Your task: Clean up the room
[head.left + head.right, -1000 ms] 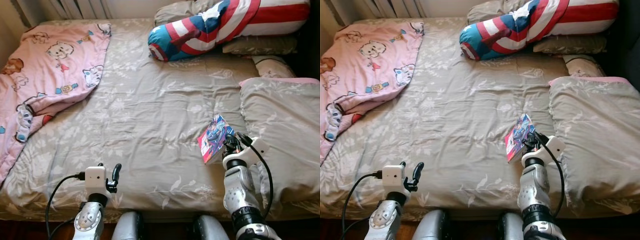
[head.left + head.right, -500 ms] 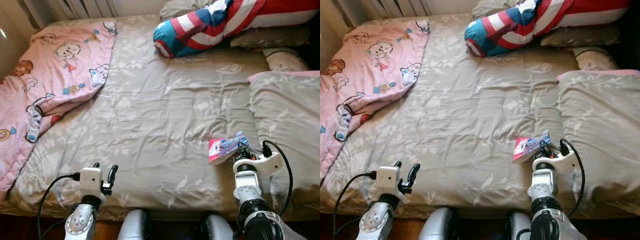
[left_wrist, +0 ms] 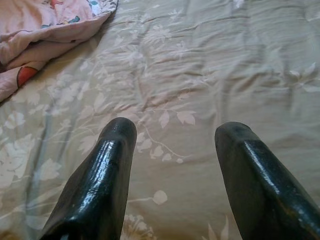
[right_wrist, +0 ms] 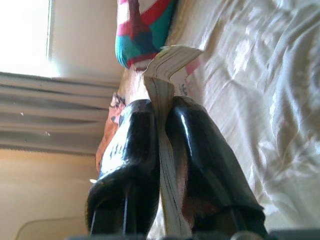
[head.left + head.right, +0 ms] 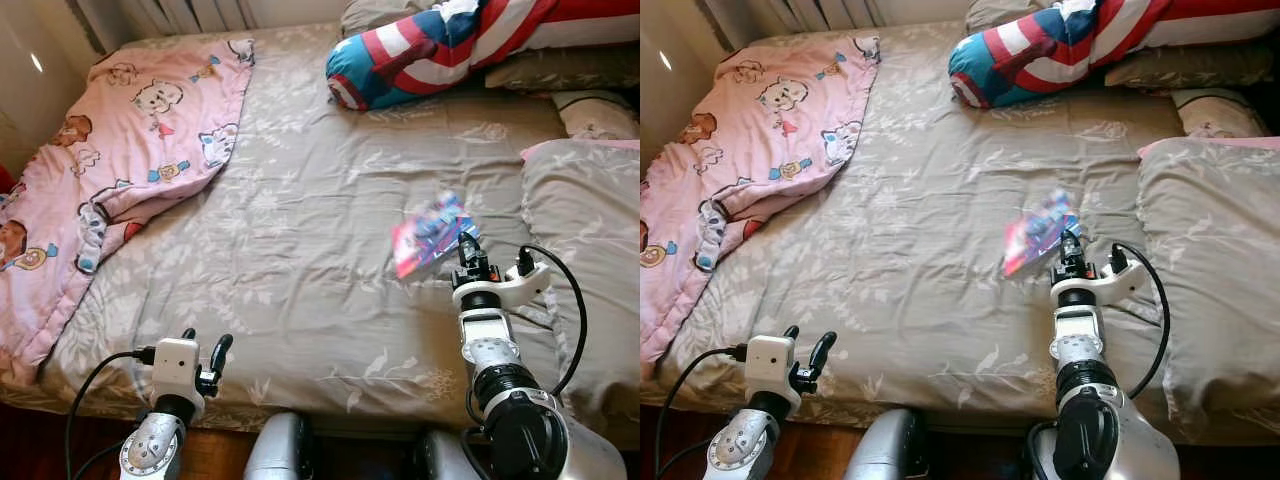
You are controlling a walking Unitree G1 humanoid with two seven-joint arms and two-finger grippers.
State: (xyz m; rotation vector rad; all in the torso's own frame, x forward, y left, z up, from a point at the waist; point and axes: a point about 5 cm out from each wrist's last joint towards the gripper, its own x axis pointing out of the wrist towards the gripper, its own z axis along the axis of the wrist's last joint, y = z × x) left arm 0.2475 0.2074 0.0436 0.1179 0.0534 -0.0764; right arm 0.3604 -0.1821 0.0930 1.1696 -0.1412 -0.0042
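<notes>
A thin comic book (image 5: 430, 232) with a red and blue cover hangs just above the grey bedspread (image 5: 300, 210), right of the middle of the bed. My right gripper (image 5: 467, 250) is shut on its lower edge; in the right wrist view the book's page edges (image 4: 167, 150) are clamped between the two black fingers (image 4: 200, 150). My left gripper (image 5: 205, 355) hovers low over the near left edge of the bed, open, with nothing between its fingers (image 3: 100, 185).
A pink cartoon blanket (image 5: 110, 170) is bunched over the bed's left side. A long red, white and blue cushion (image 5: 430, 55) lies across the head of the bed. Grey pillows (image 5: 590, 230) are piled on the right. Dark floor runs along the bed's near edge.
The camera has shifted, so the whole bed sits differently in view. My right gripper has swung and turned the comic book it was already holding.
</notes>
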